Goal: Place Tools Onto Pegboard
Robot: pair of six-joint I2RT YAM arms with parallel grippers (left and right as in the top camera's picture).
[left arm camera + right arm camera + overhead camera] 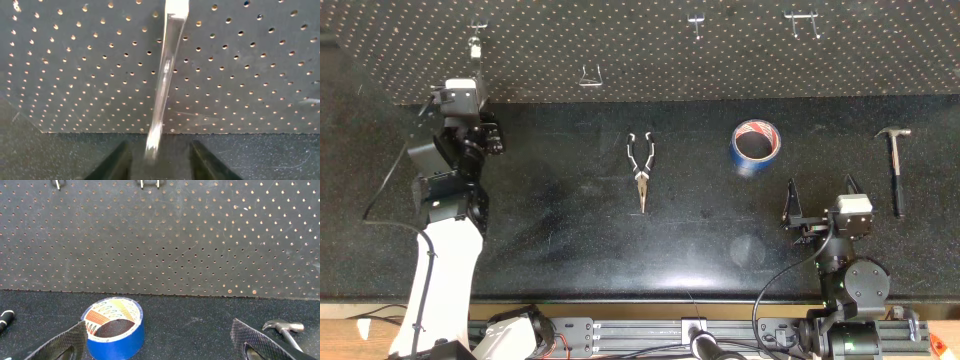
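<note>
A shiny metal wrench (162, 85) hangs upright against the pegboard (250, 75), its top at a hook (475, 30) at the board's far left. My left gripper (161, 162) is open, with the wrench's lower end in the gap between the fingers; I cannot tell whether they touch it. From above, the left gripper (470, 85) is lifted up against the board. Needle-nose pliers (641, 170), a blue tape roll (756, 146) and a hammer (895, 170) lie on the black mat. My right gripper (820, 192) stands open just short of the tape roll (114, 327).
Bare hooks stick out of the pegboard: a wire loop (590, 76) and two hooks higher up (696, 22) (802, 22). The hammer head (282, 326) lies to one side of the right gripper. The mat's front edge (640, 296) runs near the arm bases.
</note>
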